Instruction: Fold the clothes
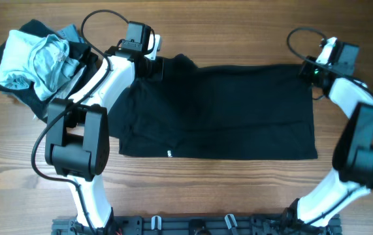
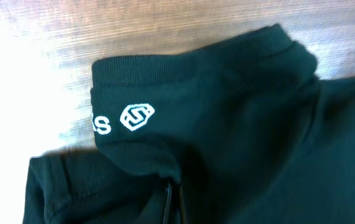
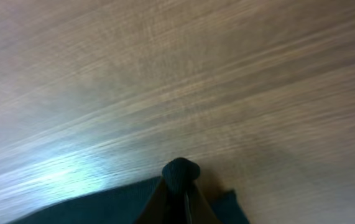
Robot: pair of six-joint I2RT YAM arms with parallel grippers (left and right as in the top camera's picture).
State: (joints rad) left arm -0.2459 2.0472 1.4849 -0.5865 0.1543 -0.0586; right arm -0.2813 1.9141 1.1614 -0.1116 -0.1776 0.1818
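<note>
The black T-shirt (image 1: 219,111) lies spread flat across the middle of the wooden table, folded into a wide rectangle, with a small white tag at its near hem. My left gripper (image 1: 152,65) is shut on the shirt's far left corner; its wrist view shows the black sleeve (image 2: 227,124) with a white logo and the fingertips (image 2: 174,202) pinched in fabric. My right gripper (image 1: 311,70) is shut on the far right corner; its wrist view shows a small bunch of black fabric (image 3: 180,174) pinched between the fingertips (image 3: 182,190).
A pile of other clothes, light blue-grey (image 1: 39,62) over dark pieces, sits at the far left of the table beside the left arm. Bare wood table (image 1: 206,189) lies in front of the shirt.
</note>
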